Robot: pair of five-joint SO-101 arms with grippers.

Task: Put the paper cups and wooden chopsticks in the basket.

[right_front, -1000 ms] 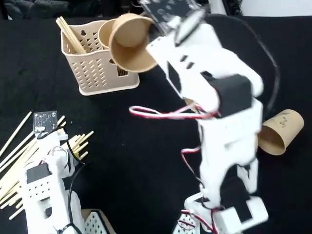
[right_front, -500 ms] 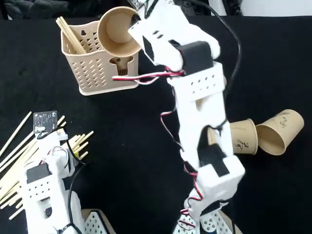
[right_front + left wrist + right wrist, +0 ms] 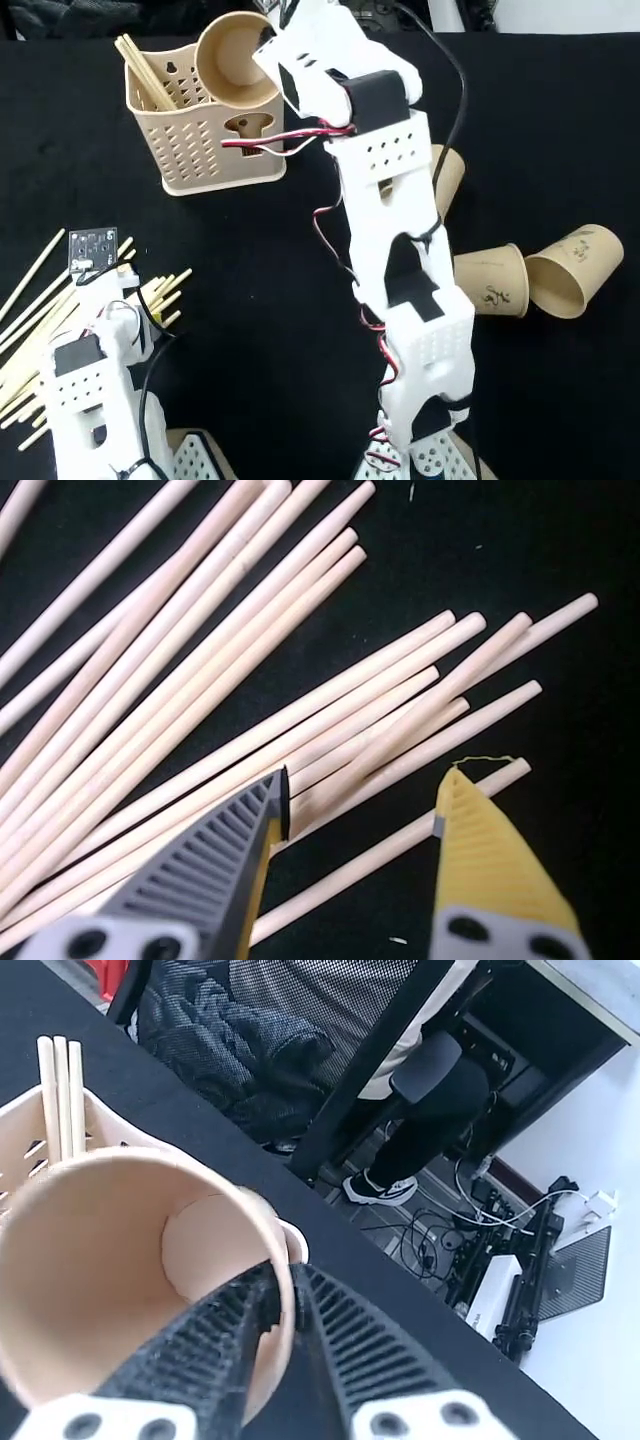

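Beige perforated plastic basket [image 3: 205, 150]: stands on the black worktop [image 3: 250, 280] and is the reference point for every entry below. A few pale wooden chopsticks [image 3: 143, 72] already lean upright in the corner away from the held cup.

Tan paper cup, held [image 3: 236, 58]: above the basket's rim at one corner, tipped on its side with its mouth facing up and outward.

Right gripper [image 3: 285, 1295]: fingers clamped on the held cup's wall at the lip, one inside and one outside.

Three further tan paper cups, all on their sides and well apart from the basket: two just beside each other [image 3: 490, 282] [image 3: 572, 268], and a third [image 3: 447, 178], nearer the basket, partly hidden behind the right arm.

Loose wooden chopsticks [image 3: 200, 680]: a fanned pile well apart from the basket.

Left gripper [image 3: 365, 800]: fingers apart, low over the pile, straddling several stick ends.

Hazards, as judged:
- The held cup is sideways over the rim and not squarely over the opening. If let go here, it could strike the rim and roll off onto the worktop.
- The pinch is on a thin paper wall, so the lip may crease or slip.
- The cup's descent may knock the upright chopsticks.
- The left fingers span several round sticks, so closing could trap a bundle or roll them apart.
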